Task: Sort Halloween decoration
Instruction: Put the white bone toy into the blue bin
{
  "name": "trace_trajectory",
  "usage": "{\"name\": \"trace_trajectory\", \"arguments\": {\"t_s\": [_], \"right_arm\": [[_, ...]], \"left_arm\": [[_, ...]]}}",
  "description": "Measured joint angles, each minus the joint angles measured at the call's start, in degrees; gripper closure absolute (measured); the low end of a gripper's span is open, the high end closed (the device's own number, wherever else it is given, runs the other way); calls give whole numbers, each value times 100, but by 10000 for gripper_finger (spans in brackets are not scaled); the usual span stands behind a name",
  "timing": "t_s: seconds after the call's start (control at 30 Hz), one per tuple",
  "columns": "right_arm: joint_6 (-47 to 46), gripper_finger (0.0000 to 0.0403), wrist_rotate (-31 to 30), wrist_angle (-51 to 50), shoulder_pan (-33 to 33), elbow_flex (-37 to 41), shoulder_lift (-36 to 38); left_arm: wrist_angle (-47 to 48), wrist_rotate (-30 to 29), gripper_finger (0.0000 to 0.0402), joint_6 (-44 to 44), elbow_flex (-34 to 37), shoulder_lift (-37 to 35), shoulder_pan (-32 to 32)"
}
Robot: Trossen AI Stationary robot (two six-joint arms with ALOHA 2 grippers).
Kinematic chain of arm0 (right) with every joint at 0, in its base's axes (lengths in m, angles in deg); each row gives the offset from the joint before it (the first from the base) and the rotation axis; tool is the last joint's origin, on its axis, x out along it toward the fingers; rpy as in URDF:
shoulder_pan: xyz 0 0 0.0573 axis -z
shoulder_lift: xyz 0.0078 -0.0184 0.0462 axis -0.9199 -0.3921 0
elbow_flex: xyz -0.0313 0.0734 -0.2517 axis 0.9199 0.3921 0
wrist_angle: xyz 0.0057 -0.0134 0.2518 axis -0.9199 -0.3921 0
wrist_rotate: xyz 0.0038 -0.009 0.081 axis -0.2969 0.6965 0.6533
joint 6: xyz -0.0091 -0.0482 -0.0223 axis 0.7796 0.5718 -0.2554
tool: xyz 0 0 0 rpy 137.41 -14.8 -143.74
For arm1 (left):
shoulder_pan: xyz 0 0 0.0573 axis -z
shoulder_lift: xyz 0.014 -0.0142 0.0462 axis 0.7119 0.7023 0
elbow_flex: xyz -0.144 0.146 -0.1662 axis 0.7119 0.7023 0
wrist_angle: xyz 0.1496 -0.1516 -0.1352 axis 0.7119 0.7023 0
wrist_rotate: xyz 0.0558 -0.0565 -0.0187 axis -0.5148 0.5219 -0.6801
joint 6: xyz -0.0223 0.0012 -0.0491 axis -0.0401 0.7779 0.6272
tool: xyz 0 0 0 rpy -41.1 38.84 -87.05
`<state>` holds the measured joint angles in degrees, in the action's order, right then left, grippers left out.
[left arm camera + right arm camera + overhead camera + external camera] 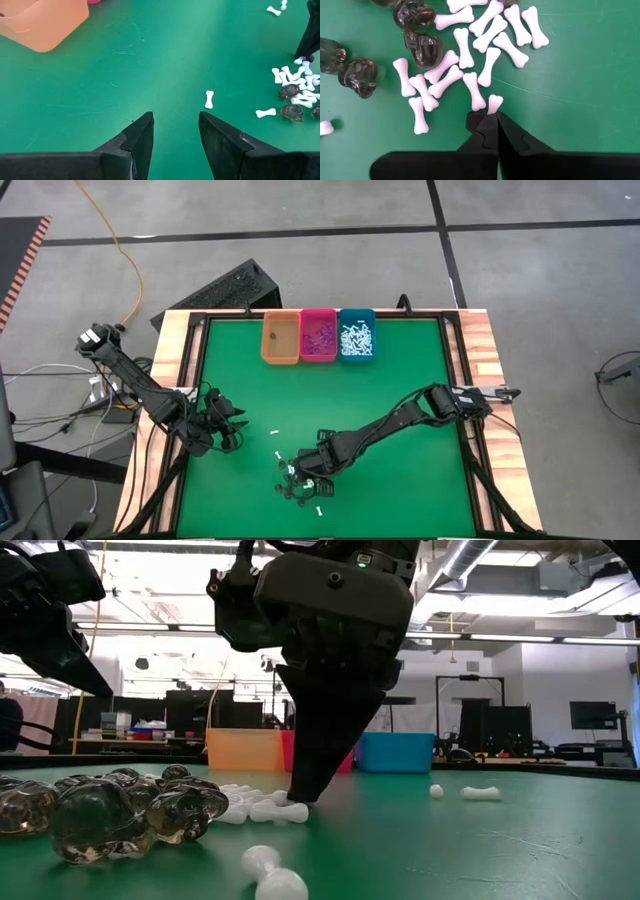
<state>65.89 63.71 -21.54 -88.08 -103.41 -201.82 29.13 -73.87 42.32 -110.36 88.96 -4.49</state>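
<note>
A pile of Halloween decoration pieces, white bones (470,55) and dark see-through skulls (422,47), lies on the green mat (400,380) near the front edge. My right gripper (496,120) stands at the pile's edge, pointing steeply down, shut on one white bone (494,104). In the low view its fingers (305,780) reach the mat beside the skulls (120,810). My left gripper (175,127) hangs open over bare mat at the left, with a lone bone (209,99) lying ahead of it. My right gripper pinches one end of a white bone between its two fingertips; the other end (494,101) sticks out past the tips. The fingers come from above, slanting steeply down. The bone lies at the pile's edge, at mat level; whether it is lifted I cannot tell.
Three bins stand side by side at the far edge: orange (281,338), pink (319,335) with purple bits, teal (357,335) with white bones. Single bones lie loose on the mat (272,431) (482,793). Wooden boards frame the mat left and right (480,350).
</note>
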Motion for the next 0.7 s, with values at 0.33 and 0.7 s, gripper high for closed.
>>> {"name": "trace_trajectory", "arguments": {"t_s": [0.33,0.7], "right_arm": [[300,387,-90,-597,220,25,493],[1365,384,-562,-1900,1764,13,1593]], "left_arm": [[2,27,254,0,0,2,0],[7,92,254,0,0,2,0]]}}
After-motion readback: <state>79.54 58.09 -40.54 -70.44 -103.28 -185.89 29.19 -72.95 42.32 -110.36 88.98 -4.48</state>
